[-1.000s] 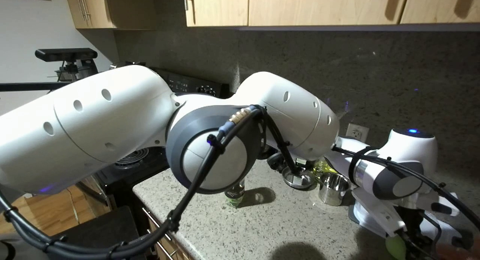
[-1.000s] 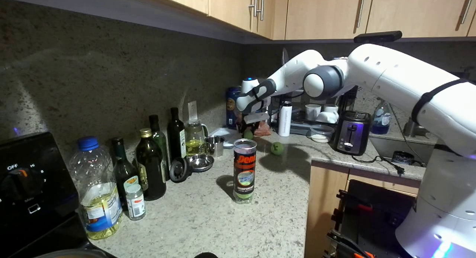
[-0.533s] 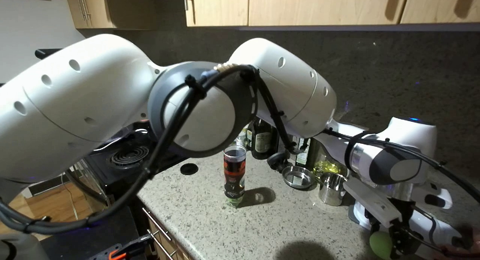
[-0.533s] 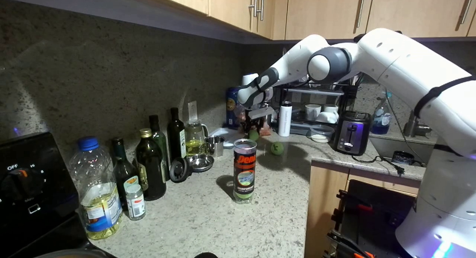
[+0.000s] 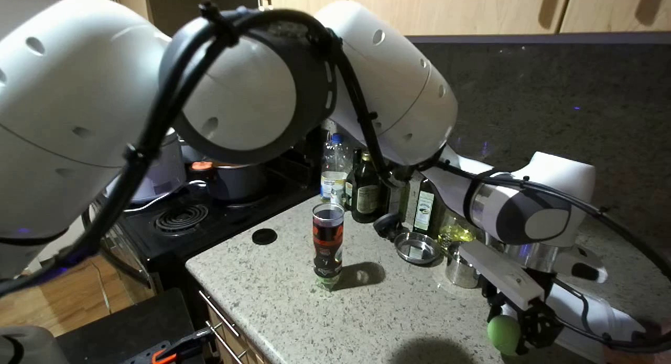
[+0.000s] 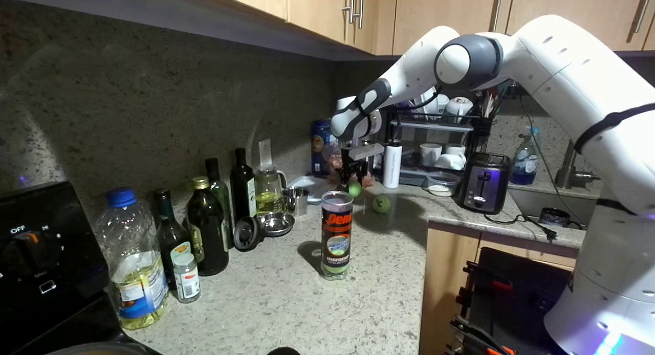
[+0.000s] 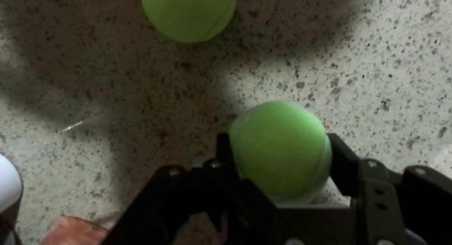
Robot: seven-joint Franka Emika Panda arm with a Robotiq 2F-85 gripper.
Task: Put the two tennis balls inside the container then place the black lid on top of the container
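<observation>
My fingers (image 7: 343,163) pinch a yellow-green tennis ball (image 7: 280,151) in the wrist view, whose upper border cuts off a second ball (image 7: 187,15) on the counter (image 6: 276,304). In an exterior view, the black lid (image 5: 264,236), covered by my arm (image 5: 401,86) one second earlier, now shows near the counter's edge by the stove (image 5: 181,218). Farther from that edge, the clear tennis-ball can (image 6: 336,237) stands upright, "Penn" in orange-red, smaller lettering blurred.
</observation>
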